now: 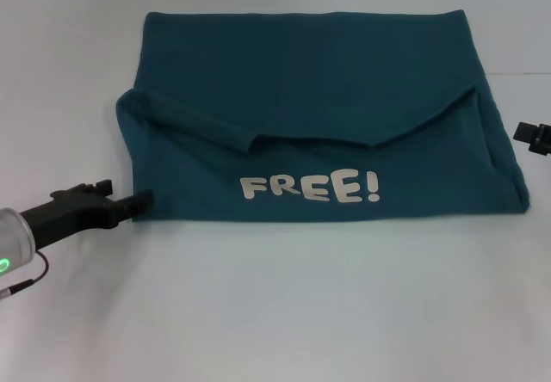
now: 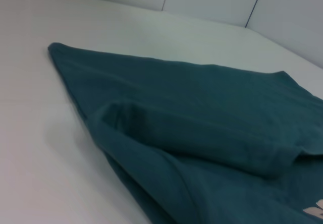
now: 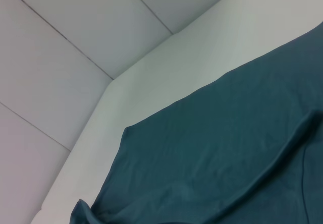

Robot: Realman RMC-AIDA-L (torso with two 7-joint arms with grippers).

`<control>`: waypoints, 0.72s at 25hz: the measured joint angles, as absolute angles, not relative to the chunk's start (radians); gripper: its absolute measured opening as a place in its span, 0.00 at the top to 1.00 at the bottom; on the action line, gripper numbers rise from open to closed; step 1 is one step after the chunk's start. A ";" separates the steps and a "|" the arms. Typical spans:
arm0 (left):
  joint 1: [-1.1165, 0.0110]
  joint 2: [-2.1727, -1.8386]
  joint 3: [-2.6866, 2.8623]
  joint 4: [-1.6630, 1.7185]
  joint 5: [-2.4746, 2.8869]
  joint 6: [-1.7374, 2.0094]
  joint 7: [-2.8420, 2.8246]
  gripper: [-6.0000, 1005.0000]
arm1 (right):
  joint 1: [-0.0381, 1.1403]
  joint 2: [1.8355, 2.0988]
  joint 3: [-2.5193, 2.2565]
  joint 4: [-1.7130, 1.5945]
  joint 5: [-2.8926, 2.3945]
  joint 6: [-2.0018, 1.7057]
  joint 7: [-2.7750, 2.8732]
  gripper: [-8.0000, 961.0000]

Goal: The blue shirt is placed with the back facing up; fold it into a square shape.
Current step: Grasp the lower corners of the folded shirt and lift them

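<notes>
While the blue shirt point(image 1: 318, 115) lies flat on the white bench point(image 1: 284, 304), partly folded, a plain panel is turned down over its upper part and the cream "FREE!" lettering point(image 1: 308, 187) shows below it. The left tool point(image 1: 142, 203) sits at the shirt's near left corner; it is open and holds no cloth. The right tool point(image 1: 535, 136) is cut off at the frame edge, apart from the shirt, its opening hidden.

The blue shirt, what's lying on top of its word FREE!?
Nothing covers the lettering. Just above it, the blue shirt's own top half is folded down over itself. What lies under that flap is hidden.
</notes>
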State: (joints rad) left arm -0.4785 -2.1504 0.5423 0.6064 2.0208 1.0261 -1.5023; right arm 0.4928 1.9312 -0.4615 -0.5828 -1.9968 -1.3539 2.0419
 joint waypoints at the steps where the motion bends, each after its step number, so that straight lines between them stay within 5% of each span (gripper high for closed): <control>1: -0.478 -2.151 0.549 0.606 2.021 1.024 -1.502 0.18 | 0.493 1.931 -0.461 -0.583 -1.997 -1.354 2.043 0.39; 18: -0.477 -2.161 0.643 0.616 2.023 1.047 -1.503 0.20 | 0.482 1.931 -0.460 -0.583 -1.997 -1.359 2.045 0.40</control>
State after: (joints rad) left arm -0.4767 -2.1613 0.6433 0.6159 2.0233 1.0473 -1.5027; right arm 0.4816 1.9312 -0.4604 -0.5828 -1.9973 -1.3589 2.0447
